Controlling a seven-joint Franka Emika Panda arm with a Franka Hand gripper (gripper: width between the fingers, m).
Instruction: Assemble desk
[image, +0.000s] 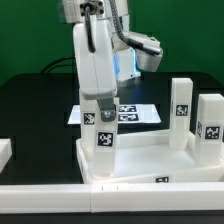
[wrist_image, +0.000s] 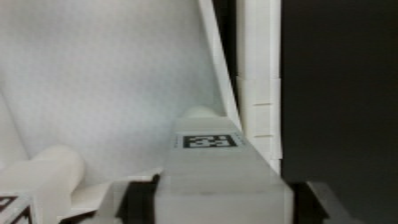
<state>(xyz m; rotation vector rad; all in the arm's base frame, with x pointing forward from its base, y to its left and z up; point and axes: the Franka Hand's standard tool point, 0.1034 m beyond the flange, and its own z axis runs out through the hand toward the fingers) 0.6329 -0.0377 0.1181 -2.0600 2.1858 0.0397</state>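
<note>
The white tray-like tabletop (image: 150, 160) lies on the black table with its rim up. My gripper (image: 103, 112) is shut on a white square leg (image: 105, 136) that bears black-and-white tags. It holds the leg upright at the tabletop's corner on the exterior view's left. I cannot tell whether the leg's foot sits in the socket. In the wrist view the leg (wrist_image: 217, 160) runs out from between my fingers (wrist_image: 141, 200), its tag over the tabletop's floor (wrist_image: 89, 90) beside the raised rim (wrist_image: 260, 80). Two more legs (image: 180, 110) (image: 210, 126) stand upright at the tabletop's right side.
The marker board (image: 135, 113) lies flat behind the tabletop. A white block (image: 5, 152) sits at the exterior view's left edge. A long white rail (image: 60, 190) runs along the front of the table. A green wall stands behind.
</note>
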